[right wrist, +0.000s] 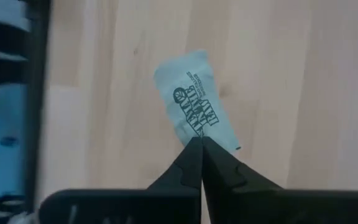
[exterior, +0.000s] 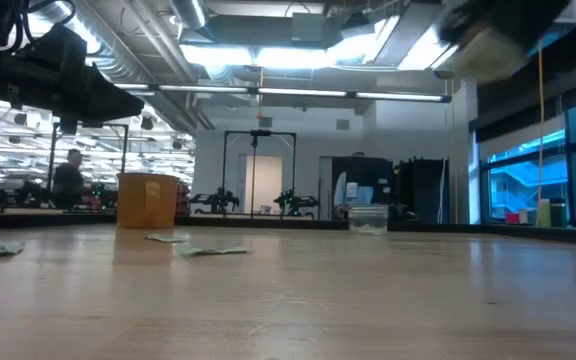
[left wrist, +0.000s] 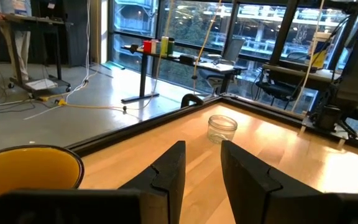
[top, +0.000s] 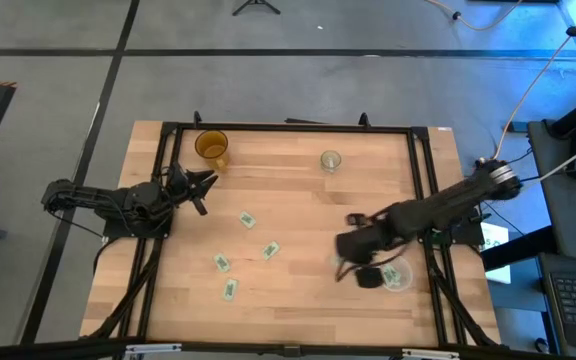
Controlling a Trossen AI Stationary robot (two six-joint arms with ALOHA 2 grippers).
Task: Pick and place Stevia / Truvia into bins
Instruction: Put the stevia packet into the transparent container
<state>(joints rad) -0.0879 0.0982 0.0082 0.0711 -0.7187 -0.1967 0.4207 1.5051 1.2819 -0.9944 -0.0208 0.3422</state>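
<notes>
Going left to right: the left gripper [top: 206, 181] is parked by the table's left edge next to the yellow cup [top: 211, 146], fingers spread a little with nothing between them. Four Truvia packets [top: 247, 218] lie loose mid-table, each turned a different way, too small from above to read.

Further over, a small clear jar [top: 330, 160] stands near the far edge. The right gripper [right wrist: 201, 148] is pinching a packet [right wrist: 194, 101] by one short end, fingertips pressed together on it. The packet's long axis runs straight out from the fingers, slightly skewed. It has dark print in stacked lines, not sharp enough to spell out. That gripper hangs just beside the clear round bin [top: 396, 277] at the table's right side.
</notes>
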